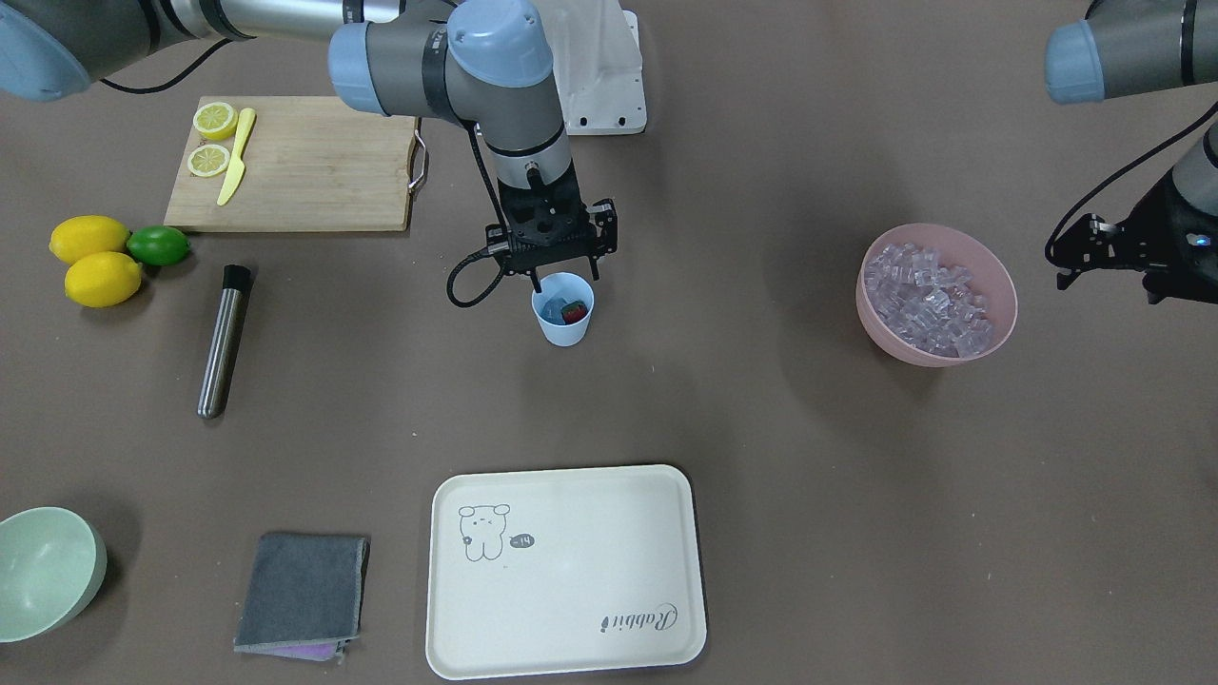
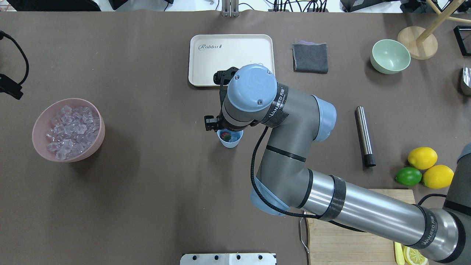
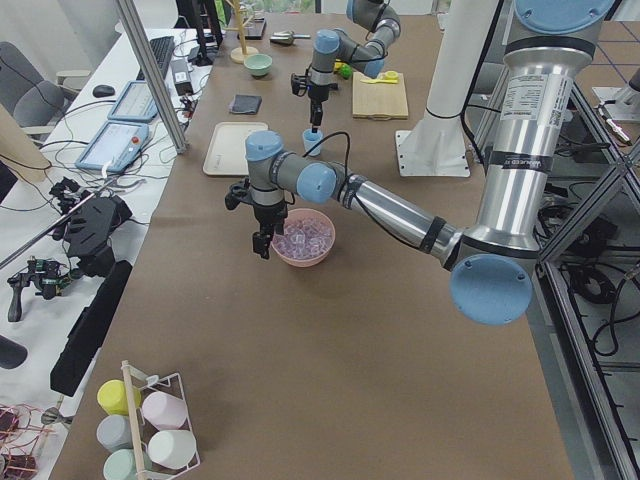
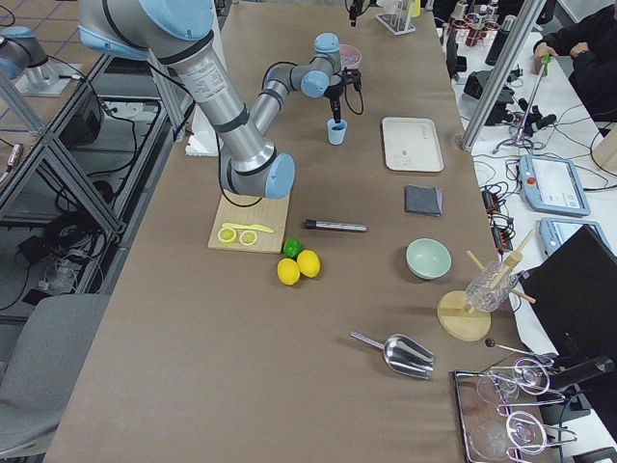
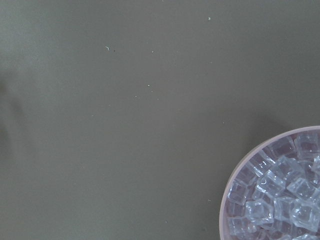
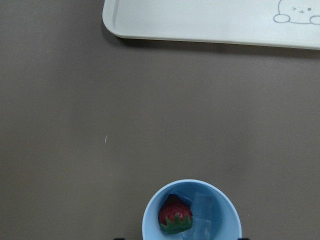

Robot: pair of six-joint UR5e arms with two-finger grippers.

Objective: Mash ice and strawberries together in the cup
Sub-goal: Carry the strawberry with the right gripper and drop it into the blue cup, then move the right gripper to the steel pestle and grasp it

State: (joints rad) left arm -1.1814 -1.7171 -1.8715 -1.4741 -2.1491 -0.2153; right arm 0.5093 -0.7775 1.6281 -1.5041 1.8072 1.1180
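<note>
The right pincer (image 1: 567, 278) hung just over the cup (image 1: 564, 328), its fingers spread wide and holding nothing. The cup stood on the table (image 1: 723, 400). Inside it lay the strawberry (image 6: 175, 217), with ice (image 6: 202, 207) at its 3 o'clock in the wrist view. In the front-facing view the pink bowl (image 1: 904, 350) stood well apart, at 3 o'clock from the cup. The left pincer (image 3: 263, 247) hung beside that bowl; it was open.

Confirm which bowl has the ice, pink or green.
The pink bowl: it is heaped with clear ice cubes. The pale green bowl at the table corner is empty.
</note>
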